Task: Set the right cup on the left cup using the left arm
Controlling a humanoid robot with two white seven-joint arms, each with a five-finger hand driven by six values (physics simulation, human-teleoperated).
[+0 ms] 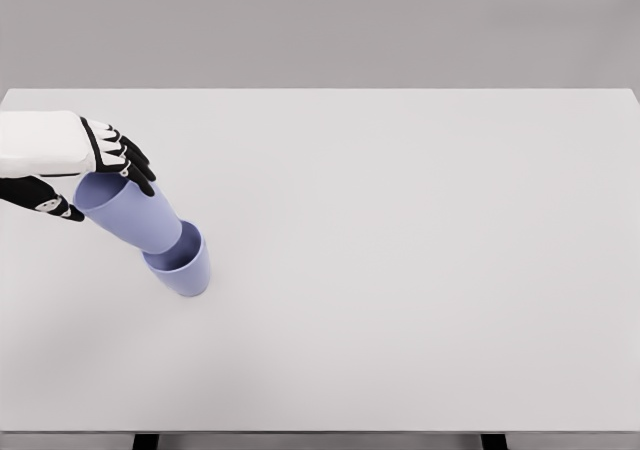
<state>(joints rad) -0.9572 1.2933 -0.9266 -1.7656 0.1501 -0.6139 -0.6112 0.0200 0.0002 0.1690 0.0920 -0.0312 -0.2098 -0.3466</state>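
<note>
Near the left edge of the white worktop (pixel 400 220), the left hand (pixel 75 165) had its dark fingers (pixel 125 160) curled over the rim of a lavender cup (pixel 125 210), the thumb below, holding it. That cup leaned steeply, its base set into the mouth of a second lavender cup (pixel 183 268) standing on the worktop just beside it, toward the front edge.

Left hand (pixel 95 165): white blocky shell; black finger joints; white segments.
</note>
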